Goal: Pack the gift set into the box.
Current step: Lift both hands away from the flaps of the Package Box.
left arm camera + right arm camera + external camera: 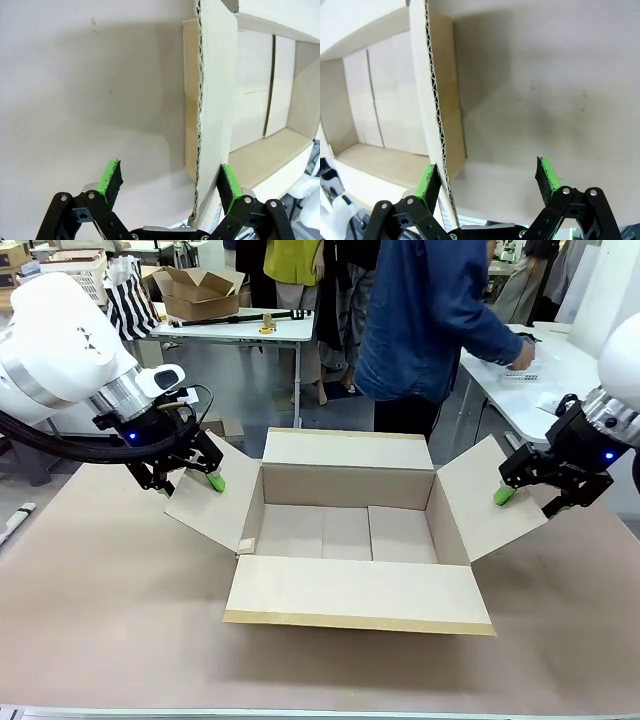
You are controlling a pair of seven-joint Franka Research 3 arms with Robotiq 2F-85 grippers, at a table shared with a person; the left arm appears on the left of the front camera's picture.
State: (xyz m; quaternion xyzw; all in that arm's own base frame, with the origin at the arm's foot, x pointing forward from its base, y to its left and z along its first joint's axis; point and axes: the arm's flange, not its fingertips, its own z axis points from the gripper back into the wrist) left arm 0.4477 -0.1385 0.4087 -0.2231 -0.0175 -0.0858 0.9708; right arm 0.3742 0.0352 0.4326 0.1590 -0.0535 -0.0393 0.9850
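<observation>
The box [355,590] stands open in the middle of the table, all four flaps spread outward and its inside bare. My left gripper [190,483] is open at the left flap [205,502]; in the left wrist view the flap's corrugated edge [200,125] runs between the green pads of my left gripper [170,182], closer to the right pad. My right gripper [528,500] is open at the right flap [490,500]; that flap's edge [436,100] passes between the pads of my right gripper [490,180], close to the left one. The gift set is out of view.
A person in a blue denim shirt [430,310] stands behind the box, one hand [520,360] reaching to a white side table [530,405] at the right. Another table at the back left carries a smaller carton [200,292]. Brown tabletop [100,590] surrounds the box.
</observation>
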